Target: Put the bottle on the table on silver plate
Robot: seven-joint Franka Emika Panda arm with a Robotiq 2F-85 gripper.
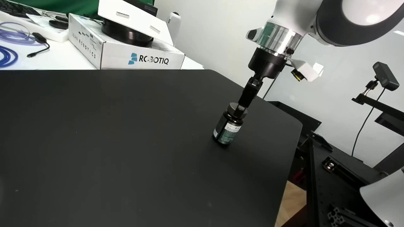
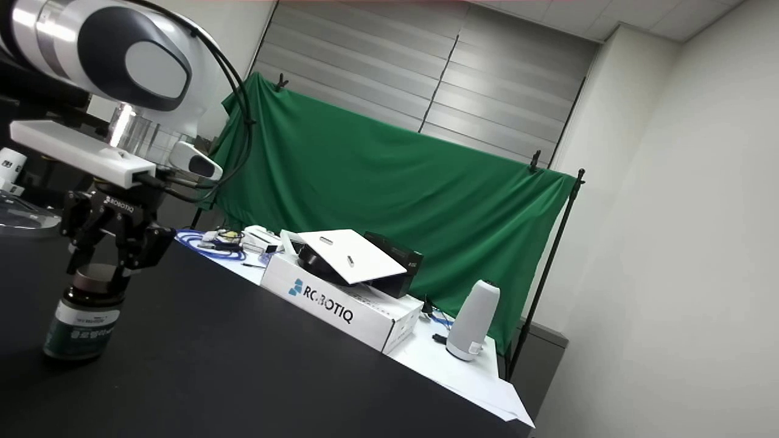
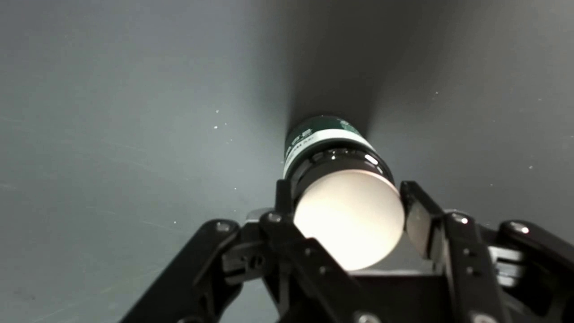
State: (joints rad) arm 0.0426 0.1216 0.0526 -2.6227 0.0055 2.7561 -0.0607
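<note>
The bottle (image 1: 228, 127) is small and dark, with a greyish-brown cap and a green-and-white label. It stands at or just above the black table (image 1: 126, 142); contact is hard to tell. It also shows in an exterior view (image 2: 85, 325) and in the wrist view (image 3: 332, 143), where its cap looks bright. My gripper (image 3: 347, 202) has its fingers on either side of the cap, touching it. The gripper also shows in both exterior views (image 1: 241, 108) (image 2: 100, 267). A silvery rounded dish, probably the silver plate (image 2: 27, 220), is cut off at an exterior view's left edge.
A white printed box (image 1: 142, 58) with a white panel and black items on it stands on the white desk behind the table. Blue cables (image 1: 8, 56) lie on that desk. The table's edge (image 1: 292, 151) runs near the bottle's right. A white speaker-like device (image 2: 473, 319) stands beside the box.
</note>
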